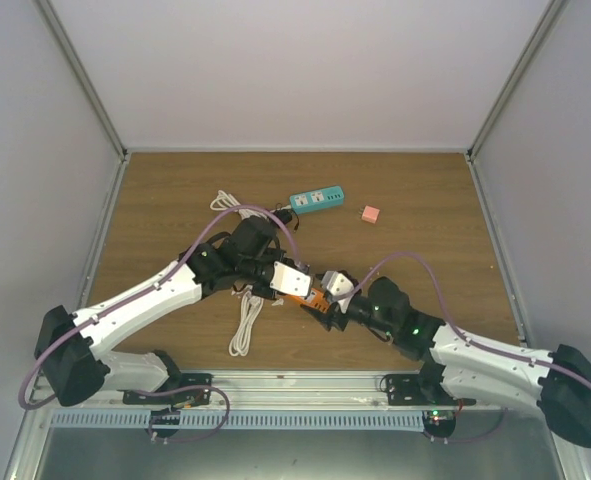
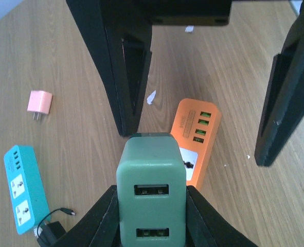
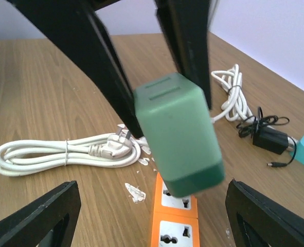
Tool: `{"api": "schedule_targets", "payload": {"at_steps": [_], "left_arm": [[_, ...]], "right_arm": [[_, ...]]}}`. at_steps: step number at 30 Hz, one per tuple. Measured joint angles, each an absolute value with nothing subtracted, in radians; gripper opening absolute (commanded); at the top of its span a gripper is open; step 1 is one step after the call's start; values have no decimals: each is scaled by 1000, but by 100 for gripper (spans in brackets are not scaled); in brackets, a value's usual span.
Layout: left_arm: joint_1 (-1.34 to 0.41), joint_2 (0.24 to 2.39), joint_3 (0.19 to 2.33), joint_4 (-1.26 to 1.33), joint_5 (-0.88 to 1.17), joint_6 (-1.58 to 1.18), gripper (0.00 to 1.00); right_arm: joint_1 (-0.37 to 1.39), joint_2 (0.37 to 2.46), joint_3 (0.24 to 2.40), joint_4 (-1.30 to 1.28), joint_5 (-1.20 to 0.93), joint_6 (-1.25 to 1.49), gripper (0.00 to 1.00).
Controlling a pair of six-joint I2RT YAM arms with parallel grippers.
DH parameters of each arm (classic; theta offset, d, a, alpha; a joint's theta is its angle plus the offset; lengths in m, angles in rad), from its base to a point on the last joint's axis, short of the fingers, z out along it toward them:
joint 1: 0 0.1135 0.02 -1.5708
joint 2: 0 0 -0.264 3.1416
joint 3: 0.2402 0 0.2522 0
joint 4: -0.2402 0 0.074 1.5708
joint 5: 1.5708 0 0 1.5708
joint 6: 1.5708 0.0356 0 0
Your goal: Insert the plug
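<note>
My left gripper (image 2: 150, 208) is shut on a green USB charger plug (image 2: 150, 175), its two USB ports facing the wrist camera. The plug (image 3: 177, 134) hangs tilted with its dark lower end right over a white socket of the orange power strip (image 3: 175, 226); its prongs are hidden. The strip (image 1: 310, 297) lies on the table between both arms. My right gripper (image 3: 152, 221) is open, with one finger (image 3: 36, 216) on each side of the strip and apart from it. Seen from above, the two grippers meet at the table's middle (image 1: 315, 285).
A teal power strip (image 1: 316, 200) and a pink plug (image 1: 371, 213) lie at the back. One coiled white cable (image 3: 64, 152) lies beside the orange strip, another (image 3: 234, 95) further off. A black adapter (image 3: 267, 136) sits near the teal strip. Grey walls enclose the table.
</note>
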State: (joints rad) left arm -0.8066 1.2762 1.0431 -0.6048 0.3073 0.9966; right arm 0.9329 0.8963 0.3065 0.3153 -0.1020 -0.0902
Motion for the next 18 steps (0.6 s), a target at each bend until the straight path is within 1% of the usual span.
{"api": "schedule_targets", "payload": {"at_steps": [1, 4, 6, 11, 13, 15, 17, 18], "left_arm": [[-811, 1274, 1043, -603, 309, 999, 0], [-824, 1267, 1043, -601, 314, 1003, 0], [-831, 1267, 1043, -601, 315, 1003, 0], [-842, 1267, 1043, -600, 318, 1003, 0], [-845, 1267, 1043, -605, 319, 1003, 0], [-846, 1267, 1043, -619, 321, 1003, 0], [-846, 1267, 1041, -629, 324, 1006, 0], [-844, 1267, 1041, -639, 329, 1002, 0]], "right_arm": [[943, 904, 311, 315, -99, -105, 76], [959, 913, 331, 313, -91, -145, 63], [961, 921, 348, 312, -90, -168, 60], [961, 958, 378, 313, -89, -198, 45], [961, 968, 378, 313, -88, -209, 35], [960, 978, 381, 311, -84, -213, 27], [960, 987, 384, 307, -91, -227, 9], [961, 990, 384, 305, -102, -246, 2]]}}
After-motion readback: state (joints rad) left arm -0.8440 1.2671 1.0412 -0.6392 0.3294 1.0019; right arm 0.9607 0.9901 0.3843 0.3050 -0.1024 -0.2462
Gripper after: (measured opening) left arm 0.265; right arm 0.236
